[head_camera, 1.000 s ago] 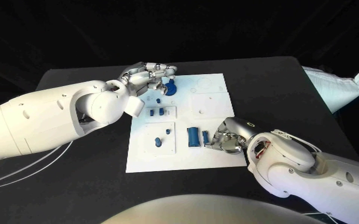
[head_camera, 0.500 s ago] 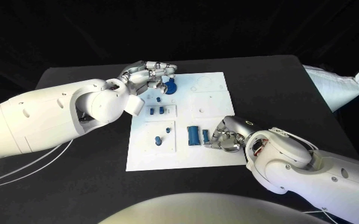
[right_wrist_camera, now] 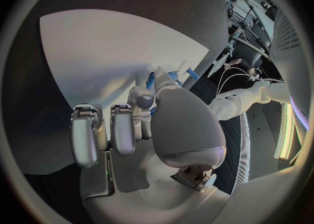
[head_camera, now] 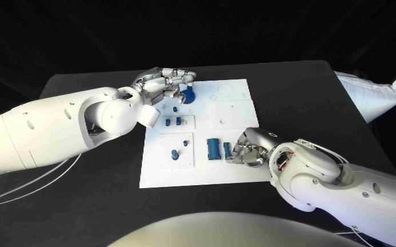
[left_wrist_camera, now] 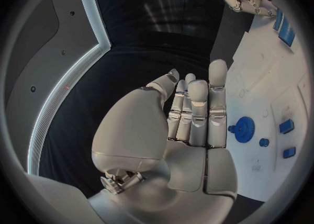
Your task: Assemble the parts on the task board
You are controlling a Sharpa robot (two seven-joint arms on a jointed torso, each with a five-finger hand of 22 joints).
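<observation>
Little has moved over the last second — the blue gear [head_camera: 187, 96] stays near the task board [head_camera: 239, 172]'s far left corner, just beside the left hand [head_camera: 163, 83], whose straight fingers hold nothing. The right hand [head_camera: 246, 151] still curls by the near-edge parts; its grasp I cannot tell

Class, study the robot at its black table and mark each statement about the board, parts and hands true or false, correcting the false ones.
1. The white task board lies on the black table. True.
2. The round blue gear lies on the bare table. False: it is on the board.
3. The right hand is beside the blue cylinder. True.
4. The left hand is at the board's near edge. False: it is at the far end.
</observation>
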